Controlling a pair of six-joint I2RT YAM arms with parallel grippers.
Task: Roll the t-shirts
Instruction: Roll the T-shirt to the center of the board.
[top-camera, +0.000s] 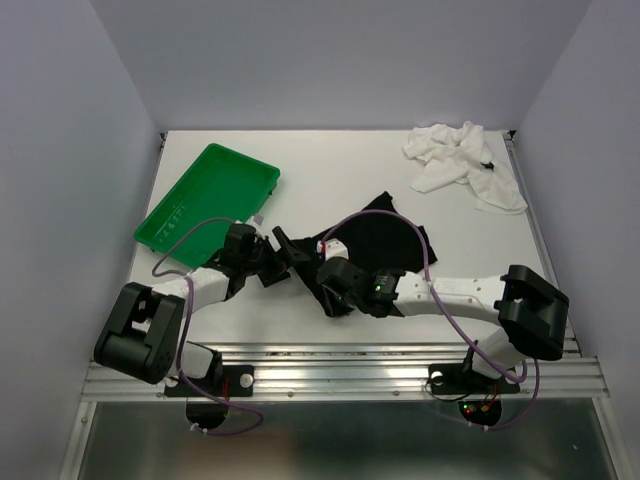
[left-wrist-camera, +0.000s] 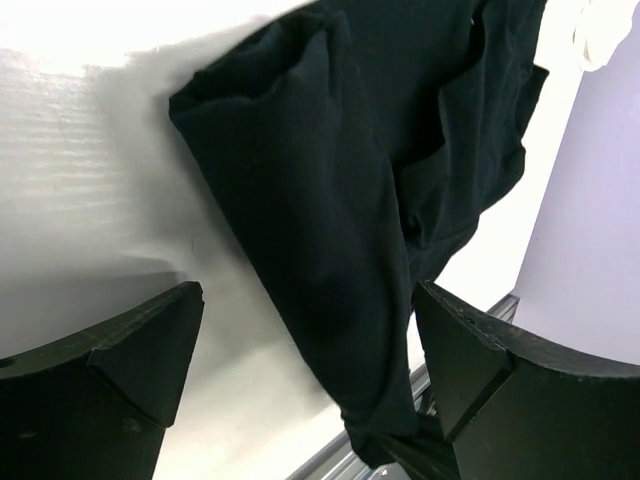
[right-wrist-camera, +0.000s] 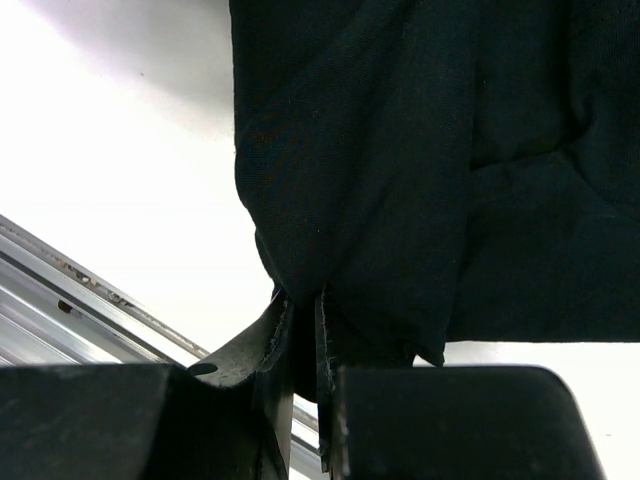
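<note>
While the right gripper (right-wrist-camera: 305, 330) pinches a near edge of the black shirt (top-camera: 385, 240), mid-table, the left gripper (left-wrist-camera: 308, 300) hangs wide open, empty, over it; white shirt (top-camera: 465, 160) crumpled far right; probably best: left takes the matching edge, 2 grips level.

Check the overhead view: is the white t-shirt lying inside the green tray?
No, the white t-shirt lies crumpled at far right, well apart from the green tray at far left.

Plain black t-shirt (top-camera: 390, 245), centre of white table (top-camera: 330, 170); plain white t-shirt (top-camera: 462, 160), far right corner; solid green tray (top-camera: 208, 205), far left.
</note>
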